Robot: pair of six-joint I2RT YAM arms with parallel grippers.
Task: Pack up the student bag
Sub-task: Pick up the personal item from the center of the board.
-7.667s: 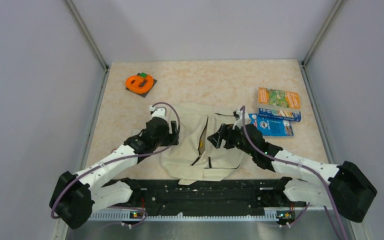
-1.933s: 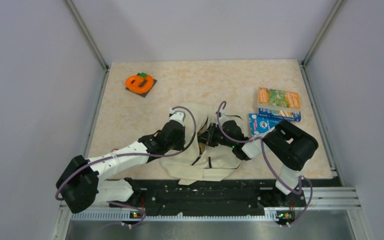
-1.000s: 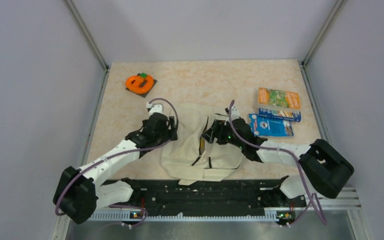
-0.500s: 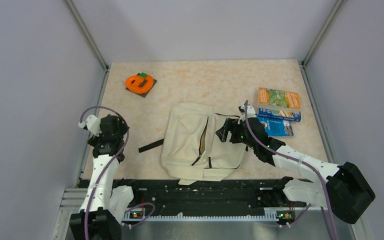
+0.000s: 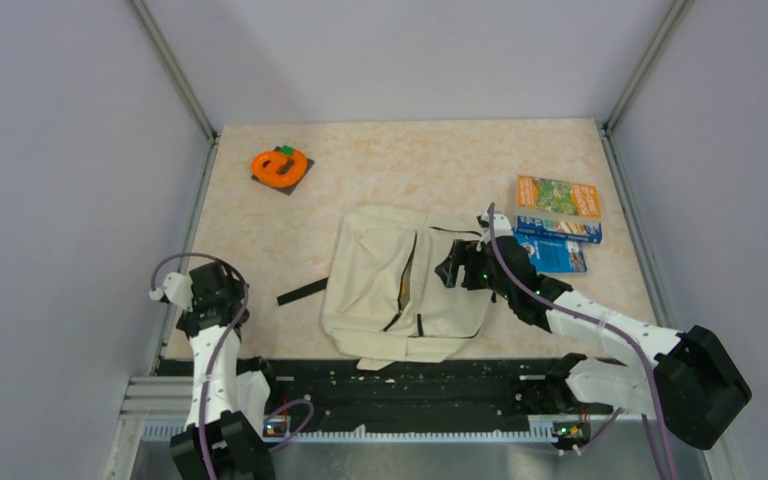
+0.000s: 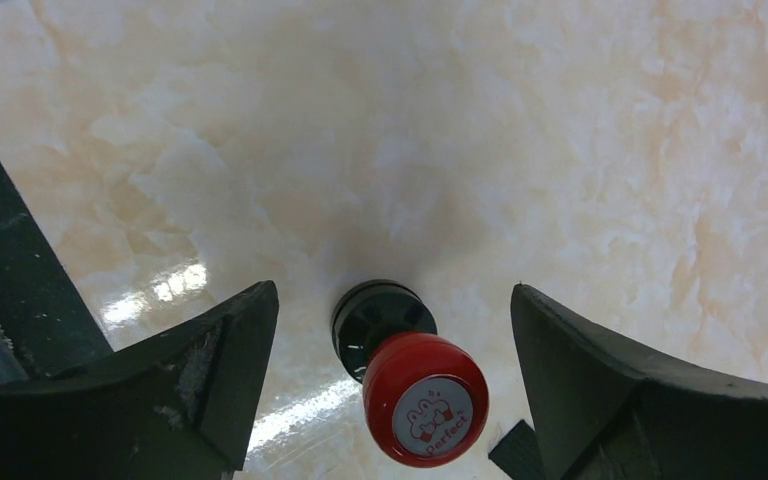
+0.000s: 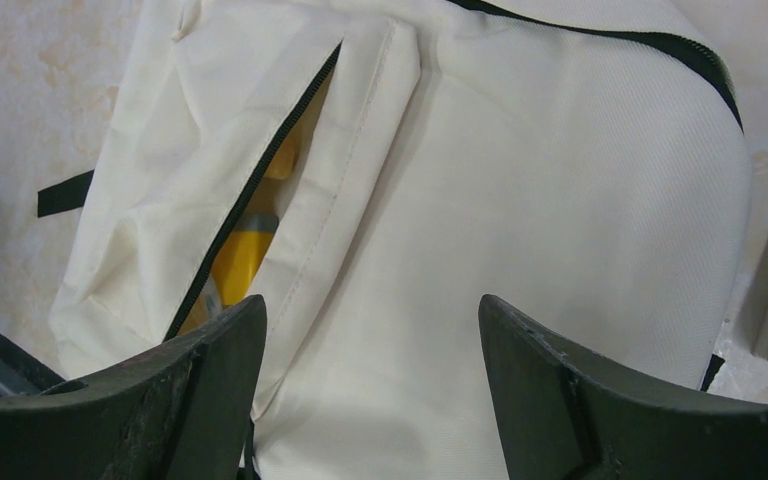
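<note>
The student bag (image 5: pixel 385 290) lies flat near the middle of the marbled table (image 5: pixel 410 160), a little toward 6 o'clock, with its black zipper (image 7: pixel 260 170) parted along the front; through that slit the right wrist view shows something yellow (image 7: pixel 243 250) inside; a black strap (image 5: pixel 302 292) trails from the bag toward 9 o'clock. The right gripper (image 5: pixel 453 268) hangs over the bag's 3 o'clock side, its jaws spread wide above the cream cloth and holding nothing. The left gripper (image 5: pixel 203 288) is well apart from the bag, at about 8 o'clock by the table's left edge; its fingers (image 6: pixel 220 370) stand wide, and between them, touching neither, a stamp (image 6: pixel 410 375) with a red cap and a black base sits on the table. An orange object on a dark square (image 5: pixel 280 166) rests at 11 o'clock; an orange booklet (image 5: pixel 558 195) and blue booklets (image 5: pixel 552 254) lie at 2 to 3 o'clock, just beside the bag's right edge.
</note>
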